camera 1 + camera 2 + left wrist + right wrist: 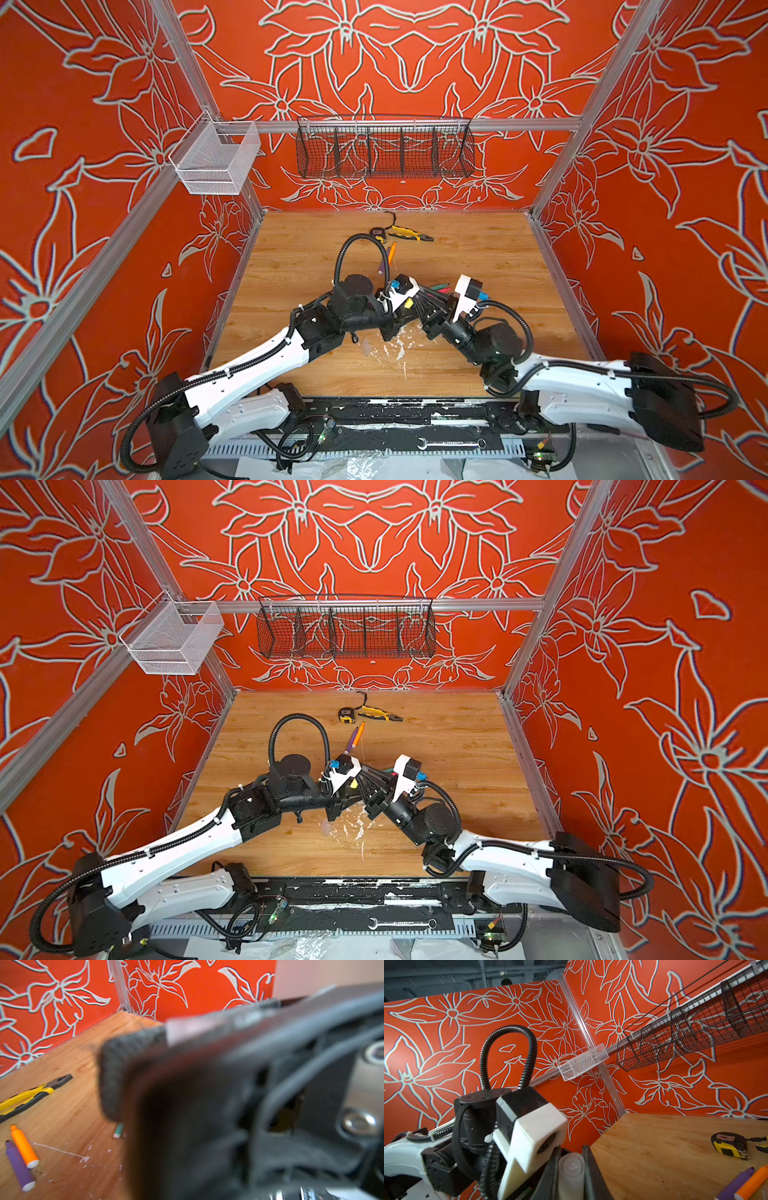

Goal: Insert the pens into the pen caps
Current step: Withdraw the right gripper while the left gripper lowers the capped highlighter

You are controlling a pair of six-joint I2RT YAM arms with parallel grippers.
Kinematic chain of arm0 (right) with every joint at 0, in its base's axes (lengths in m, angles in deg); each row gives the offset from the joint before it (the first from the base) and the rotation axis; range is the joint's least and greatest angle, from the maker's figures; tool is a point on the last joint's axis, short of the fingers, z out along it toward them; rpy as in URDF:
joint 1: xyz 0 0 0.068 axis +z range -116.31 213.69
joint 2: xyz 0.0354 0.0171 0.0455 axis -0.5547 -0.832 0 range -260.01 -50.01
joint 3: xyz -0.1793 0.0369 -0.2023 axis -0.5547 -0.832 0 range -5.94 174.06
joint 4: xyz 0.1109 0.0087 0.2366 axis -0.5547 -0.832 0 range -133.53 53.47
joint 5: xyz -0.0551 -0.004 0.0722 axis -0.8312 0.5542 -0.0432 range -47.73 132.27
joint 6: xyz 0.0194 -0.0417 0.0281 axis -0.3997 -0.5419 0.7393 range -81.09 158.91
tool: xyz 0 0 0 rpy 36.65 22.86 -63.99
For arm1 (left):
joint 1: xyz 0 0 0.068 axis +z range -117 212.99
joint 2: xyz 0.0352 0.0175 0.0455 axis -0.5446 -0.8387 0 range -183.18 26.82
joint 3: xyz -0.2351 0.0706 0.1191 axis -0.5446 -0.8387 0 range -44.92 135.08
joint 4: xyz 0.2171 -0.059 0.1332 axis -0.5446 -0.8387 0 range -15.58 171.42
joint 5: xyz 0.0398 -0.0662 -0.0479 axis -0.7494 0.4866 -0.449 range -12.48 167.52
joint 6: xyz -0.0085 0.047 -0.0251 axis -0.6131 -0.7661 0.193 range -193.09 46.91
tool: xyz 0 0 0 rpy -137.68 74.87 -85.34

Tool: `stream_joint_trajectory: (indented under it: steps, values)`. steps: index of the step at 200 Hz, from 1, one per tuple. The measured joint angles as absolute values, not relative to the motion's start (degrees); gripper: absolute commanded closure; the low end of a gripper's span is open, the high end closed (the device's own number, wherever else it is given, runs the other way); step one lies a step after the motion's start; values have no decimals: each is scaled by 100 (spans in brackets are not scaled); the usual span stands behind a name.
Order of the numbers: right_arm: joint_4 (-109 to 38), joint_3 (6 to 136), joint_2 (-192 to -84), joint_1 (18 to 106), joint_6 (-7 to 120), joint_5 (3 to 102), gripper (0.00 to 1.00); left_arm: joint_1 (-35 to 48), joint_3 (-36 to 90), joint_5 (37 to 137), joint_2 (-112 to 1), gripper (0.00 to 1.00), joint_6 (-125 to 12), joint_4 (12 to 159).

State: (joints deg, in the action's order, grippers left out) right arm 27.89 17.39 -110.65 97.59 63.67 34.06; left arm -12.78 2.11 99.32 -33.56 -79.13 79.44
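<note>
Where the right gripper (571, 1153) closes, a clear pen cap (571, 1172) sits clamped between its fingers (591, 1174). The left gripper (415, 307), just beside it, is closed; its load cannot be told. The purple pen (735, 1186) and orange pen (751, 1184) lie side by side on the table (654, 1157).

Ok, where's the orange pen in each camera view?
Top view: orange pen just nearer the robot than the pliers.
Top view: same spot.
Left wrist: between purple pen and pliers.
Right wrist: beside the purple pen, near the tape measure.
Shared landmark: the purple pen lying alongside it.
</note>
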Motion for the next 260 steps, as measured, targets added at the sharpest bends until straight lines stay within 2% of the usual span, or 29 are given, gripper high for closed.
stream_joint_trajectory:
  steps: [19, 42, 66, 98, 122, 166, 196, 241, 260]
  values:
    - [2464, 1628, -10737, 9834, 6334, 3561, 70, -1316, 36, 10057, -3155, 100, -7882, 8021]
    - [1659, 1247, -10298, 10015, 6284, 3891, 54, -1021, -100, 9607, -2683, 100, -7583, 8736]
    - [838, 1153, -9928, 10054, 6179, 4025, 45, -970, -251, 9419, -2266, 100, -7421, 9444]
    - [348, 1066, -9058, 10054, 6061, 3987, 37, -970, -572, 9312, -2222, 100, -7301, 9691]
    - [-266, 1064, -8335, 10054, 5914, 3443, 25, -970, -808, 9174, -2309, 100, -7220, 9651]
    - [-1440, 1059, -7559, 9844, 5385, 1699, 15, -970, -1081, 8827, -2432, 100, -7054, 9695]
    - [-2010, 900, -7480, 8907, 5178, 1004, 12, -970, -1193, 8496, -2727, 100, -6945, 9680]
    - [-2590, 688, -7769, 6789, 5320, 949, 10, -887, -1409, 7777, -3031, 100, -6551, 9603]
    - [-2729, 688, -8090, 6153, 5536, 1056, 11, -395, -1398, 7734, -3394, 100, -6206, 9492]
